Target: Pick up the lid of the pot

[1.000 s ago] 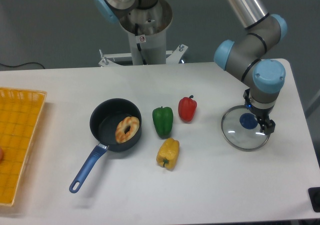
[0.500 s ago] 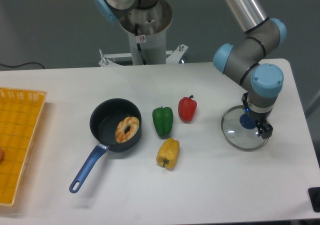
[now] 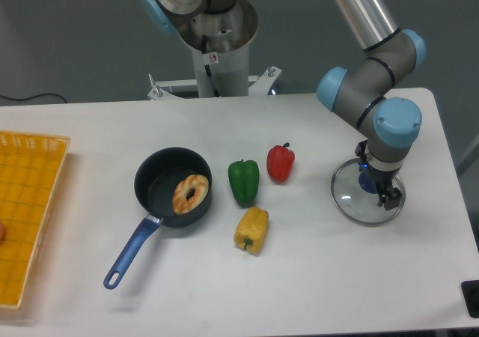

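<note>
Arm (image 3: 400, 120) and gripper (image 3: 379, 178) have shifted toward the pan side since the earlier frame, closing in on the lid's knob; pan and lid haven't moved. Table (image 3: 299, 284) carries everything. Pan (image 3: 161, 183) sits well apart from the lid, across the peppers, handle angled to the near left. Pot lid (image 3: 346, 201) lies flat on the right part of the table, under the gripper. Fingers look spread, nothing gripped, one toward the far side of the knob, the other toward the near right. Blue knob (image 3: 367, 182) is partly in view beside them. Risks: if the gripper closes off-centre, one finger likely pushes the knob and the lid skates on the smooth top. Too shallow a descent pinches only the knob's crown, so it may slip out; too deep and the tips press on the glass. Orientation: lid is upright, knob up, rim down. Round, so no long axis; wrist angle matters little.
</note>
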Robot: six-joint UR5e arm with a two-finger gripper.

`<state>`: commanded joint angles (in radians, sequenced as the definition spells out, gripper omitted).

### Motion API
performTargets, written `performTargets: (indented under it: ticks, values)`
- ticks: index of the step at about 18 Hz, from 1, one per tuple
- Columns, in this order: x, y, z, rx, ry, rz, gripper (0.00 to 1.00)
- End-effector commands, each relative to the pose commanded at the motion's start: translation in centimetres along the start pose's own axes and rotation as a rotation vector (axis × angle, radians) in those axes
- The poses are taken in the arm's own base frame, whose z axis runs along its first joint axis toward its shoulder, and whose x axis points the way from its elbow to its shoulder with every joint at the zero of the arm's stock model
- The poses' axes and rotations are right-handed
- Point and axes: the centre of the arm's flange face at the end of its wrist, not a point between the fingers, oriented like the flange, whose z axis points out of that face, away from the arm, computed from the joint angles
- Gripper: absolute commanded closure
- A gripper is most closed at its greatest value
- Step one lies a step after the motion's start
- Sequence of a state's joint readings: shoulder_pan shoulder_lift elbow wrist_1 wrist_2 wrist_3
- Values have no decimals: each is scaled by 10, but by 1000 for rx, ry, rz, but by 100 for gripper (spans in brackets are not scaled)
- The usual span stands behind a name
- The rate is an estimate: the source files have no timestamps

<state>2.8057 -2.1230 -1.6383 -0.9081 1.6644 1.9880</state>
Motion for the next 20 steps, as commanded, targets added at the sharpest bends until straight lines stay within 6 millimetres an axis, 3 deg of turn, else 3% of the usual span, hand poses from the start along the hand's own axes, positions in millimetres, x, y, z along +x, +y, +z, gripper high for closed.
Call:
performTargets:
  ticks: [4, 10, 20]
  values:
    - [0, 0, 2, 1, 3, 2, 3]
    - [1, 0, -3, 0, -3, 7, 19]
    - [3, 0, -6, 0, -7, 9, 19]
